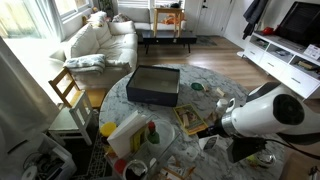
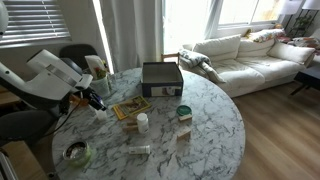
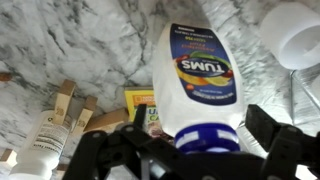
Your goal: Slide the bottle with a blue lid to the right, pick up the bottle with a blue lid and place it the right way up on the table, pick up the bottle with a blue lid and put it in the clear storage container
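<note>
A round marble table [image 2: 205, 125] stands near a white sofa [image 2: 245, 55]. On it, a small white bottle [image 2: 142, 122] stands upright near a yellow booklet [image 2: 130, 107]. A glass bowl stands by the edge. A wooden chair [image 1: 68, 90] stands just beside the table.

**Items in the scene, counted by kind.**
One round marble table [image 2: 215, 125]; one bottle with a blue lid [image 3: 203, 75]; three other small containers on the table, namely an upright white bottle [image 2: 142, 122], a pale bottle lying flat [image 2: 140, 150] and a green-topped jar [image 2: 184, 113]; one dark rectangular box [image 2: 162, 78] at the far side; one yellow packet [image 2: 130, 107]; one glass bowl [image 2: 77, 152]; one sofa [image 2: 245, 50]; one wooden chair [image 1: 68, 90]; one robot arm [image 2: 50, 75].
</note>
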You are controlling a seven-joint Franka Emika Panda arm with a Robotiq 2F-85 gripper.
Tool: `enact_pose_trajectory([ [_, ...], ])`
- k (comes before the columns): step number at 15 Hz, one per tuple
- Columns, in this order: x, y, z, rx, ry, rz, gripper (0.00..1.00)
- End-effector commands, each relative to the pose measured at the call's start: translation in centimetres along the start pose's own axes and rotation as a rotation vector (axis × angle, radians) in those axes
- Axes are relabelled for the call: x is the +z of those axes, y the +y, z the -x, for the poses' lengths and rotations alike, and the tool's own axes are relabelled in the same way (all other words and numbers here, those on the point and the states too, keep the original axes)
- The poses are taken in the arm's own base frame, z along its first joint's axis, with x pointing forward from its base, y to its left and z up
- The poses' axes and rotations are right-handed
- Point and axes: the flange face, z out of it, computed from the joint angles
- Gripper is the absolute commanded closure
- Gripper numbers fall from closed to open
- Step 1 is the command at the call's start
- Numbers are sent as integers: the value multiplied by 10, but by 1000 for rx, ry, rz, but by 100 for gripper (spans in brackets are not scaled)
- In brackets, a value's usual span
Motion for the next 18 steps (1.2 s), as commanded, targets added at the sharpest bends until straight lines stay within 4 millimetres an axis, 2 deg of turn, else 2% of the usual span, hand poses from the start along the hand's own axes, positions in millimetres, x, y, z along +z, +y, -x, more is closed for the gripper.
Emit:
enact_pose_trajectory([
  [1, 11, 10, -3, 6, -60, 25, 0],
  [4, 14, 5, -15, 77, -100, 9, 0],
  [5, 6, 4, -19, 49, -52, 20, 0],
  [7, 8, 2, -22, 65, -67, 19, 0],
  [14, 17, 4, -19, 78, -121, 22, 0],
  [18, 21, 2, -24, 68, -161, 16, 0],
])
